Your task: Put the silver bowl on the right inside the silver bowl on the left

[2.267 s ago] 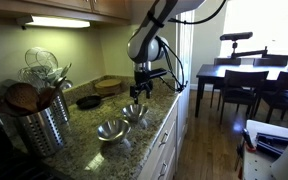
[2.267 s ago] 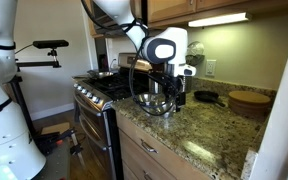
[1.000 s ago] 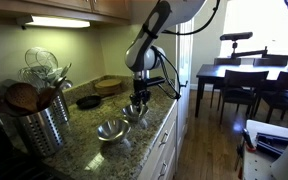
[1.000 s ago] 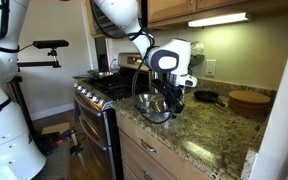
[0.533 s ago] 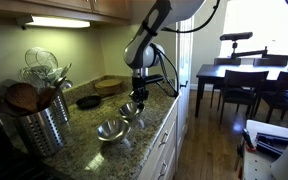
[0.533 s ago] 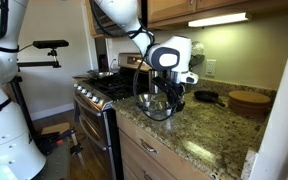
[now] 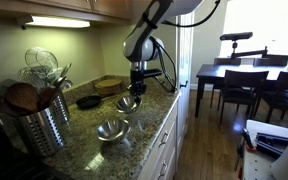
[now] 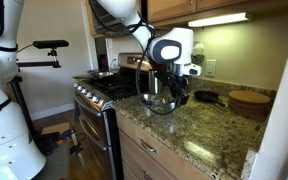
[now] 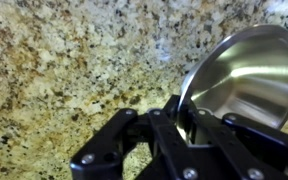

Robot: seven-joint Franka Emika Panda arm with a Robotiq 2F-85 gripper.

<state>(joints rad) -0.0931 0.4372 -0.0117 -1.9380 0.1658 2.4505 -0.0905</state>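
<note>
Transfer step in hand. The gripper (image 7: 136,90) is clamped on the rim of the right silver bowl (image 7: 127,104), which hangs tilted, apparently clear of the worktop (image 7: 84,150). Next move: carry it over the left silver bowl (image 7: 111,129), level it, then release.

Polished silver metal bowl (image 9: 239,75): mirror-bright. Speckled granite tabletop (image 9: 74,70): tan, cream, black flecks. Matte black hand (image 9: 181,108). Second silver bowl (image 7: 112,129), seemingly identical finish.
</note>
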